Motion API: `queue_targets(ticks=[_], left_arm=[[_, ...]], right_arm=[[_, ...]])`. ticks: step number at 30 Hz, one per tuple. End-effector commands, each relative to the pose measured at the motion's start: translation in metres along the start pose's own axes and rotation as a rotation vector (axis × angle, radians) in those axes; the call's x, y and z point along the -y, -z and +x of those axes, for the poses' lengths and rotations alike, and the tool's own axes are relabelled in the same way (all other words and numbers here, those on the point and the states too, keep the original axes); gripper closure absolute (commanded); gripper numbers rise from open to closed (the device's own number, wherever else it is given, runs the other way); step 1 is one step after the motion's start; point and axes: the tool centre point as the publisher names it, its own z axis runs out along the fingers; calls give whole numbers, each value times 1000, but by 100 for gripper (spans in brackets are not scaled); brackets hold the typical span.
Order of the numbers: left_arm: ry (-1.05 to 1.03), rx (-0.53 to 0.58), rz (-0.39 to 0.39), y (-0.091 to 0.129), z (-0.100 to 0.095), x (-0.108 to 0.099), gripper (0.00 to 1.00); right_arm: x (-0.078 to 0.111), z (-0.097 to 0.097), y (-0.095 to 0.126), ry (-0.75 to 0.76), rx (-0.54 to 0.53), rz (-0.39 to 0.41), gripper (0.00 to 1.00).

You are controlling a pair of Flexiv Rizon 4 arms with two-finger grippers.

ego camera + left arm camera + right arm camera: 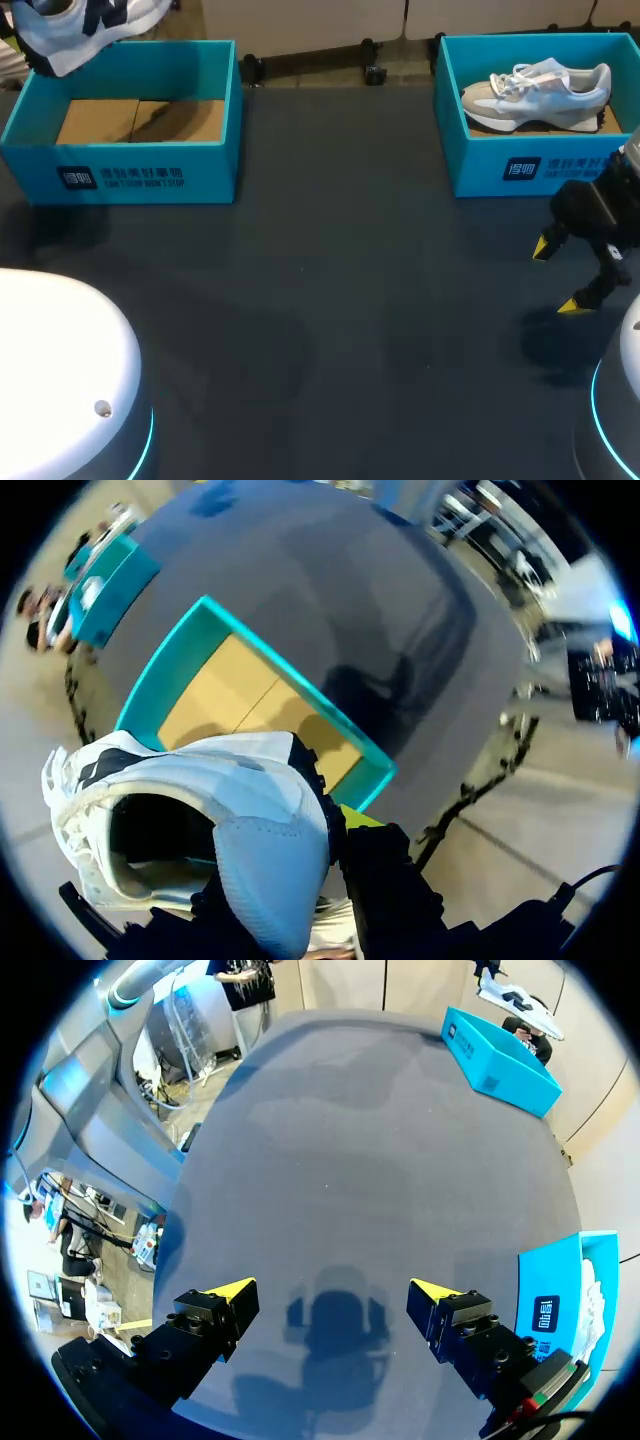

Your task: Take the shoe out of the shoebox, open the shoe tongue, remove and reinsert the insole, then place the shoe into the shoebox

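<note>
Surface: one dark grey table (330,300), matte. Its far edge is seen behind both boxes.

Shoeboxes, count two, teal, open-topped, no lids seen.
- The left shoebox (120,175) is set at the far left of the table. Its brown cardboard floor (140,120) is exposed.
- The right shoebox (500,165) is set at the far right, well apart from the first. Its right side is cut off by the view's edge.

Shoes, count two.
- A grey-and-white shoe (540,92) is laid on its sole inside the right shoebox, laced, toe toward the table's middle.
- A white-and-black shoe (85,35) is held in the air above the far left corner of the left shoebox, clear of its rim. In the left wrist view its opening is turned toward the camera.

Grippers, count two.
- The left gripper (345,825) is clamped on the white-and-black shoe. One yellow tip is seen against the shoe's side; the other is hidden behind it.
- The right gripper (558,277) is held above the table, near the front wall of the right shoebox, fingers spread wide with nothing between them.

Room for moving: a broad stretch of tabletop is shown between the two boxes and in front of them. Two white arm bases (60,370) are placed at the near corners.
</note>
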Motion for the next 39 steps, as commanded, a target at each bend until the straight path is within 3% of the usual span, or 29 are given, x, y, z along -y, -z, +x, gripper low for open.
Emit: queue_targets(ticks=[1, 6, 8, 12, 14, 17, 19, 32, 39], left_arm=[[-29, 1, -7, 2, 3, 2, 100], [-125, -4, -35, -2, -3, -4, 100], [-178, 5, -54, -5, -5, -18, 100], [-326, 40, -67, -5, -3, -27, 100], [-364, 37, -117, -9, -2, -29, 100], [-441, 66, -117, -12, 1, -29, 100], [-536, 74, -76, -14, 4, -27, 100], [-536, 74, -76, -14, 4, -27, 100], [-638, 46, -68, -31, -4, -51, 100]], right_arm=[[0, 0, -1, 0, 0, 3, 0], [0, 0, -1, 0, 0, 3, 0], [0, 0, -1, 0, 0, 3, 0], [0, 0, -1, 0, 0, 3, 0], [0, 0, -1, 0, 0, 3, 0], [0, 0, -1, 0, 0, 3, 0], [0, 0, -1, 0, 0, 3, 0], [0, 0, -1, 0, 0, 3, 0], [0, 0, -1, 0, 0, 3, 0]])
